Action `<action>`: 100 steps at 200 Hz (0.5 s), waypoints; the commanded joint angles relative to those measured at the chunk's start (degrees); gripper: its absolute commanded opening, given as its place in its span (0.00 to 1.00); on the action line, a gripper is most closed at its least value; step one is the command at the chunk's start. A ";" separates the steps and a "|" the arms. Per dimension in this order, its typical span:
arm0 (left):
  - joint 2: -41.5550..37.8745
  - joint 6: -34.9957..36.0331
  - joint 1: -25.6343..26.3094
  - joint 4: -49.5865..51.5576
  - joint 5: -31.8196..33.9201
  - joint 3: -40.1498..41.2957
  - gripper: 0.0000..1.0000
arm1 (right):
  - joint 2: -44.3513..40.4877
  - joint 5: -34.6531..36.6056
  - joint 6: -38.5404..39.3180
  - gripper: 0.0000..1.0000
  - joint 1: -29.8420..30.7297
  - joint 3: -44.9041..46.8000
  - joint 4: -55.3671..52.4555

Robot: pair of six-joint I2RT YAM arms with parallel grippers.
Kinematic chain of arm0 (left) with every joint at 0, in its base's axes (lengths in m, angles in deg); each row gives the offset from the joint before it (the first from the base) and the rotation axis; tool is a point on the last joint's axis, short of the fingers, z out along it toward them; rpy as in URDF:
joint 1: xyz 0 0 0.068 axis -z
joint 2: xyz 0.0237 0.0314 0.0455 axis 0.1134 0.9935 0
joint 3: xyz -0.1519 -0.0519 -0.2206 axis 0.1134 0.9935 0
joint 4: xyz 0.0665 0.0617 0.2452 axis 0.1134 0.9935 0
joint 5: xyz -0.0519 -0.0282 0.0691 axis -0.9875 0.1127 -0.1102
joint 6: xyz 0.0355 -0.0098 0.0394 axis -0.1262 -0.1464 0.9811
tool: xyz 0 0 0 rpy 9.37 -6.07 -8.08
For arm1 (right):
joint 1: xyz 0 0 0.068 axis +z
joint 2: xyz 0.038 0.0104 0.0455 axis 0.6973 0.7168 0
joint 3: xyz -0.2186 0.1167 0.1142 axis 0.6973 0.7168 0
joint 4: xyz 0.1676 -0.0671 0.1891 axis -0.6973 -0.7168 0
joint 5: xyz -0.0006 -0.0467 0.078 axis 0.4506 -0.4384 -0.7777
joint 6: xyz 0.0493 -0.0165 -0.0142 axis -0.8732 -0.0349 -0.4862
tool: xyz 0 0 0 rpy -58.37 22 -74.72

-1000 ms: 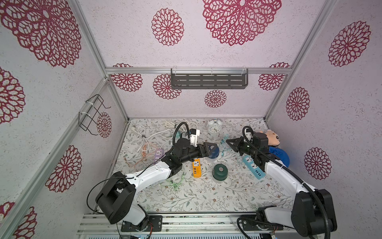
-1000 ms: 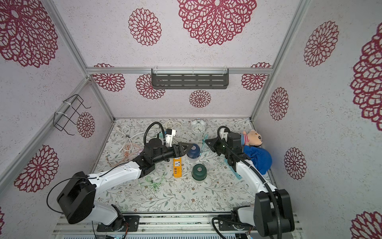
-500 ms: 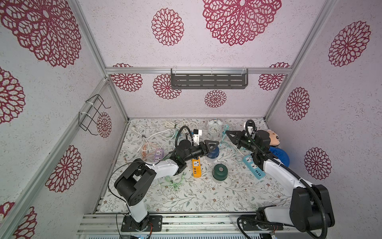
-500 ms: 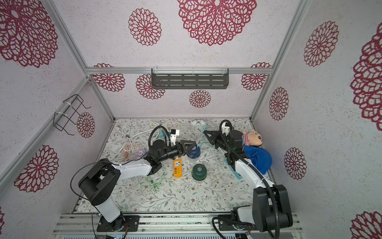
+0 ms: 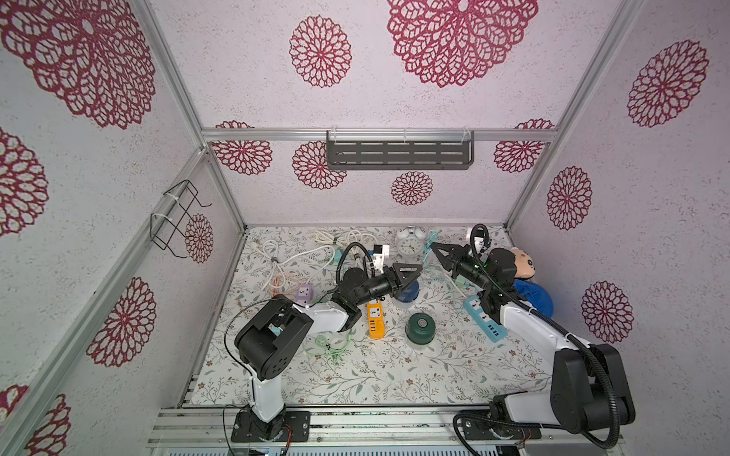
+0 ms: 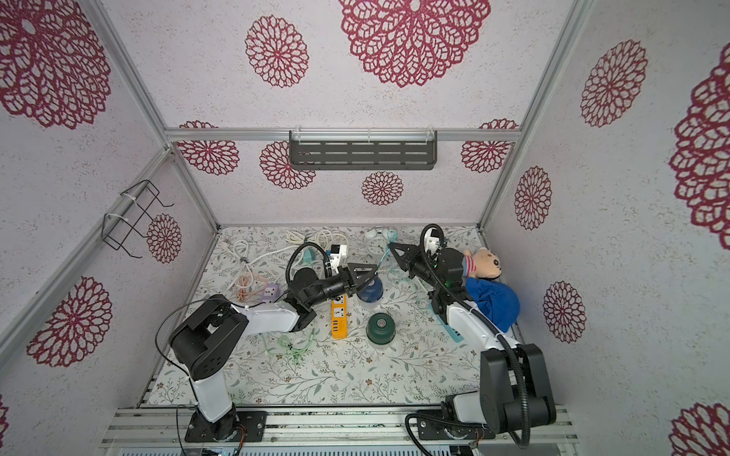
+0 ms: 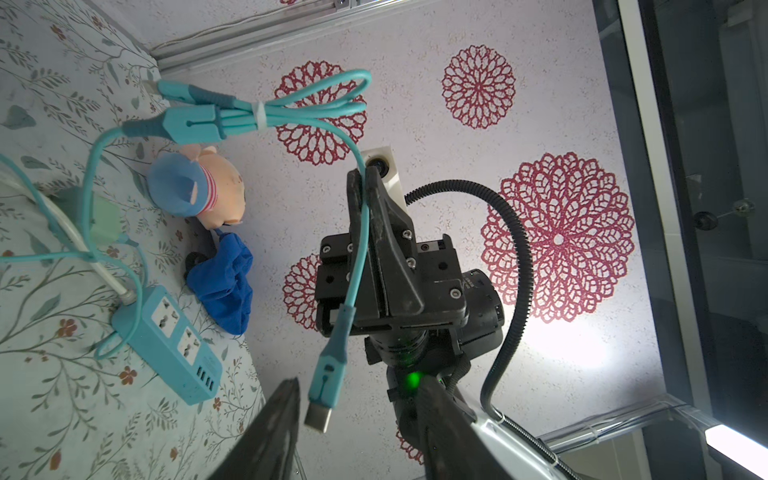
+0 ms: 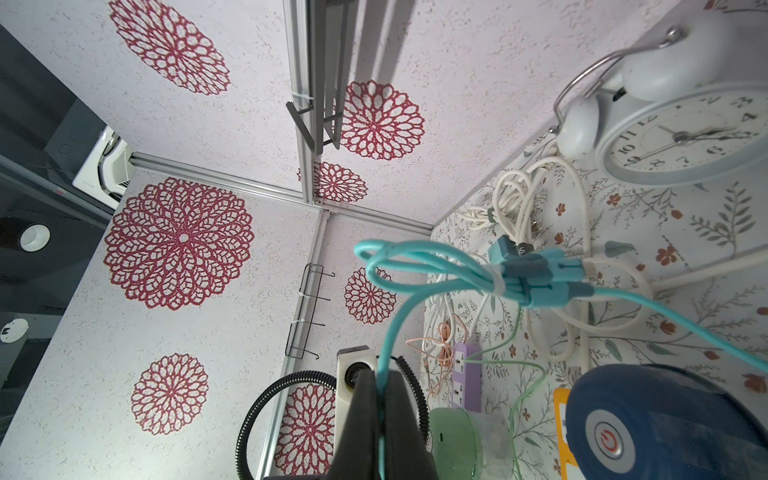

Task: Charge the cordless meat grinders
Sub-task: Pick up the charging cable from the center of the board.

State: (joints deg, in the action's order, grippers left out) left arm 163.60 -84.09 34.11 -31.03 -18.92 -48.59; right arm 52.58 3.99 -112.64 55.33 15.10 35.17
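My right gripper (image 8: 380, 374) is shut on a teal charging cable (image 8: 436, 266) and holds it above the table near the back (image 5: 434, 246). The cable's free plug (image 7: 319, 415) hangs down between the jaws of my left gripper (image 7: 358, 388), close to one finger. That gripper is open, and I see no contact with the plug. The left gripper (image 5: 412, 270) hovers over the navy blue meat grinder (image 5: 407, 295). The dark green grinder (image 5: 420, 327) stands nearer the front. The mint green grinder (image 8: 455, 440) shows in the right wrist view, behind the left arm.
An orange power strip (image 5: 375, 319), a blue power strip (image 5: 484, 318) and a purple one (image 5: 303, 293) lie on the floral table. A white alarm clock (image 5: 407, 243) and white cords (image 5: 284, 252) sit at the back. A plush doll (image 5: 521, 262) lies at the right wall, and a thin green cable (image 5: 332, 343) at front left.
The right gripper has carried the teal cable up and toward the back. The left gripper has reached toward the hanging plug, and its jaws have narrowed around it.
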 commanded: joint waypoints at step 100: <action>1.70 -6.33 -0.19 -9.54 1.49 -0.32 0.27 | -2.32 0.12 1.90 0.00 0.67 2.26 3.28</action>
State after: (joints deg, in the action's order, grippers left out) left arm 164.63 -89.33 34.09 -37.95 -17.74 -48.59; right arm 52.58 4.16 -112.14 55.79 17.85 36.67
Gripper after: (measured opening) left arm 0.274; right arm 0.055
